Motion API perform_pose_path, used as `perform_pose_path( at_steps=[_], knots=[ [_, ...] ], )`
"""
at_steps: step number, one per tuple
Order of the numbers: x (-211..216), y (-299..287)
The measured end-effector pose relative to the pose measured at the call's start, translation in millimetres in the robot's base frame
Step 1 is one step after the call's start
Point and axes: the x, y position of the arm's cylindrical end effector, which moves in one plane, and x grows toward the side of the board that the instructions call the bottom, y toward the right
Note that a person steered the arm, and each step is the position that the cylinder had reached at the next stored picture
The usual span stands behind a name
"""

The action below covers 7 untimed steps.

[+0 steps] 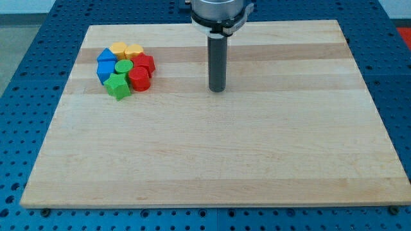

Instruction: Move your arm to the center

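Currently my tip (pixel 218 89) sits upper-centre, well right of the clustered blocks (pixel 126 69); no claw

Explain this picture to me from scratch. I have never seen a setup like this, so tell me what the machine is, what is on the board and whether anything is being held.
There is one camera view, looking down at a wooden board. I am a robot arm ending in a dark rod; my tip sits near the view's top middle, touching nothing. I hold nothing, I only push. Well off towards the view's left lies a tight cluster of small blocks: two yellow blocks, two blue blocks, two red blocks and two green blocks, one star-like.
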Motion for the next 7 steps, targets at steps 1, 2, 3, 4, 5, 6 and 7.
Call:
perform_pose_path(
  at_steps=[1, 2, 3, 4, 5, 6, 7],
  knots=[
    [0.0, -3.3],
    [0.0, -5.4],
    [0.0, -7.8],
    [0.0, -8.9],
    [0.0, -9.5],
    [0.0, -9.6],
    [0.0, -9.6]
  ],
)
